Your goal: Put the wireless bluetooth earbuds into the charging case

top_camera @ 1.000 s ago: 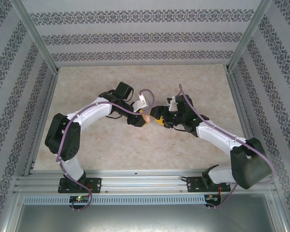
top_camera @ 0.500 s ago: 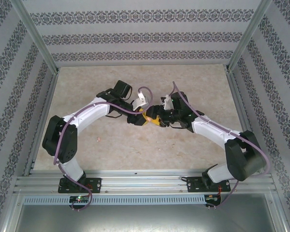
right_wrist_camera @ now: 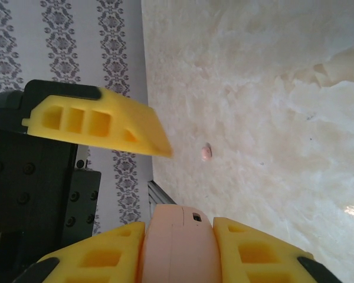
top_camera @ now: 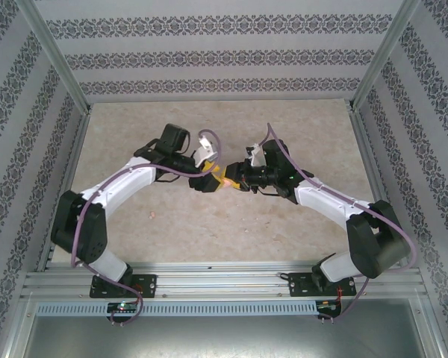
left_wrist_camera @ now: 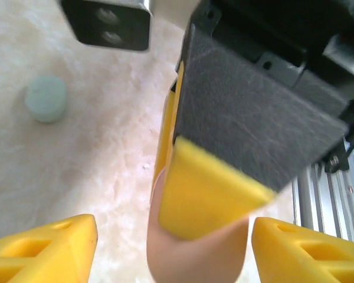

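A pale pink charging case (right_wrist_camera: 178, 250) with its lid closed sits between the yellow fingers of my right gripper (right_wrist_camera: 178, 236), which is shut on it. My left gripper (left_wrist_camera: 177, 250) stands open around the same case (left_wrist_camera: 194, 259); its fingertips (left_wrist_camera: 47, 247) are apart from the case on both sides. In the top view the two grippers meet nose to nose above the middle of the table: left (top_camera: 213, 180), right (top_camera: 233, 179). One pale pink earbud (right_wrist_camera: 206, 152) lies loose on the table beyond the case.
A mint green rounded piece (left_wrist_camera: 46, 98) lies on the beige table (top_camera: 209, 224); I cannot tell whether it is a case or a bud. Patterned walls and metal posts (top_camera: 56, 60) fence the table on three sides.
The left gripper has opened and let go of the pink case while the right gripper closed on it. Both grippers have shifted slightly left and toward the back.
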You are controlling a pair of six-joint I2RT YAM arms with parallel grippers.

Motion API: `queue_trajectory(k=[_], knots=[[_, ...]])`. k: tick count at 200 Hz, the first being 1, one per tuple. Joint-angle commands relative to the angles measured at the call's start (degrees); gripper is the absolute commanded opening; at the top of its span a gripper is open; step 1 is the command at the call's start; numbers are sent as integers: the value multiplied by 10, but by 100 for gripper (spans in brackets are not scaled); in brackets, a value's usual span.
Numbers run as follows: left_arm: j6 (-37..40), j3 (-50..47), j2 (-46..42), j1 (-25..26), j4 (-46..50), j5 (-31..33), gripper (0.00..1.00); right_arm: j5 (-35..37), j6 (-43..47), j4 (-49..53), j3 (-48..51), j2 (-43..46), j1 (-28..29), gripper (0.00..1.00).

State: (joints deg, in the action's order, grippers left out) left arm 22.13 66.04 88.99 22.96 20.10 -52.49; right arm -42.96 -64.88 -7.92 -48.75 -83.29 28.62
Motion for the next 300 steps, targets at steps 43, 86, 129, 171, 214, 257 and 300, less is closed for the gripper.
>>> queue_trajectory(k=[43, 86, 129, 171, 214, 257, 300], knots=[[-183, -196, -149, -80, -369, -50, 71, -29, -124, -134, -37, 10, 11, 21], [-237, -277, -178, -80, -551, -30, 72, -35, -171, -191, -63, -6, 27, 21], [-304, -259, -150, -80, -600, -72, 68, -39, -192, -223, -75, -23, 45, 21], [-356, -264, -138, -80, -665, -98, 64, -31, -218, -262, -69, -31, 47, 21], [-371, -255, -138, -80, -658, -123, 56, -26, -228, -280, -69, -37, 48, 21], [-368, -238, -131, -80, -642, -140, 41, -27, -239, -293, -73, -44, 53, 21], [-386, -237, -129, -80, -663, -143, 42, -20, -245, -304, -58, -43, 54, 21]])
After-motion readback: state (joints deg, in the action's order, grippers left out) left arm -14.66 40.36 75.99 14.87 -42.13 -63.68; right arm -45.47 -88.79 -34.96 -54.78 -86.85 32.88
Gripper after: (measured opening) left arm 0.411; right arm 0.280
